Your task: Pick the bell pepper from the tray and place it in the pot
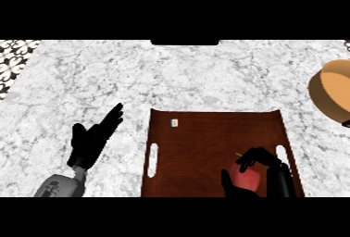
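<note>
- Left hand [92, 139]: open, fingers straight and pointing up and away, over the bare counter [171, 78]. It holds nothing and touches none of the task's things. I read it as resting.
- Tray [205, 152]: brown, just beside the left hand on its right, with a gap of counter between them. A handle slot [153, 159] runs along the tray edge nearest that hand.
- Small white label [174, 122]: lies on the tray's far left corner, to the right of the left hand's fingertips. Too small to say what it is.
- Bell pepper [247, 178]: red, with a thin yellowish stem tip showing above it. It sits inside the right hand, over the tray's near right part.
- Right hand [273, 173]: fingers curled over the top of the bell pepper and thumb against its left side, so it is gripping the pepper. Cannot tell whether the pepper has lifted clear of the tray.
- Pot [331, 92]: tan, cut off by the view's right edge, well apart from the right hand, up and to its right. Nothing visible inside it.
- Progress, as a judgement: grasp made and first step about done. Left to do: lift, carry toward the pot, release inside it.
</note>
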